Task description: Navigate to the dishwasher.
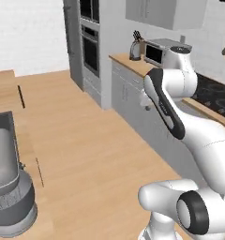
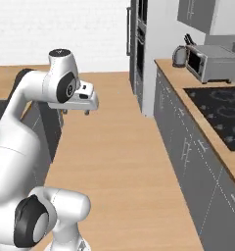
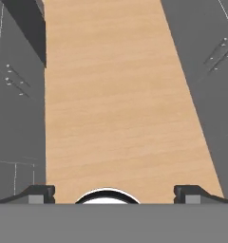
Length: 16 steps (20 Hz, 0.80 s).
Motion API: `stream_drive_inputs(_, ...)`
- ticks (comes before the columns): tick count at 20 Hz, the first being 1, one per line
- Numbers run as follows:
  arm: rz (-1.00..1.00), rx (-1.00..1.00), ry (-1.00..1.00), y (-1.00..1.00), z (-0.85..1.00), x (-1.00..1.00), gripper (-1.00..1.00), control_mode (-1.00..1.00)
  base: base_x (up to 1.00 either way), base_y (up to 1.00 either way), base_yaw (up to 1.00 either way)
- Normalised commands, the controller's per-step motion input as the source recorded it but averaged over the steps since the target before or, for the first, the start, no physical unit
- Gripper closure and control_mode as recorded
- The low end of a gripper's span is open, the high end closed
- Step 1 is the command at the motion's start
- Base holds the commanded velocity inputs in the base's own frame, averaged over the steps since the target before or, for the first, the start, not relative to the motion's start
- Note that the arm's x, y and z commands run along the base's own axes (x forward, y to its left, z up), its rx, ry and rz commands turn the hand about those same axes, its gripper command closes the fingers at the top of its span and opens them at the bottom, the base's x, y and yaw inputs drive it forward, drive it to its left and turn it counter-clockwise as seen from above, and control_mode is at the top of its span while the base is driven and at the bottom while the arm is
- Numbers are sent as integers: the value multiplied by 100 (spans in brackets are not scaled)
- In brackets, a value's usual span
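While gripper point(image 3: 110, 193) jaws spread, open floor point(image 3: 120, 95) betw cabinets point(image 3: 208, 71).

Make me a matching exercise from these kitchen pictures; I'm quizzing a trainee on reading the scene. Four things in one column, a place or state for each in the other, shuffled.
Things:
1. microwave
2. kettle
3. cooktop
4. gripper

Places or states:
A. black, set flat into the counter, nearer the cameras than the microwave
B. fingers spread wide apart above the wooden floor, holding nothing
C. on the counter between the kettle and the cooktop
D. on the counter at the end nearest the tall oven column

Pairs: 1-C, 2-D, 3-A, 4-B
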Motion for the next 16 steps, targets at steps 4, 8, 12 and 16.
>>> stream_drive_inputs(4,0,0,0,0,0,0,-100,100,0,-23,59)
stream_drive_inputs(8,0,0,0,0,0,0,-100,100,0,-29,59)
stream_drive_inputs(12,0,0,0,0,0,0,-100,100,4,-58,55)
stream_drive_inputs(16,0,0,0,0,0,0,-100,100,20,-73,47)
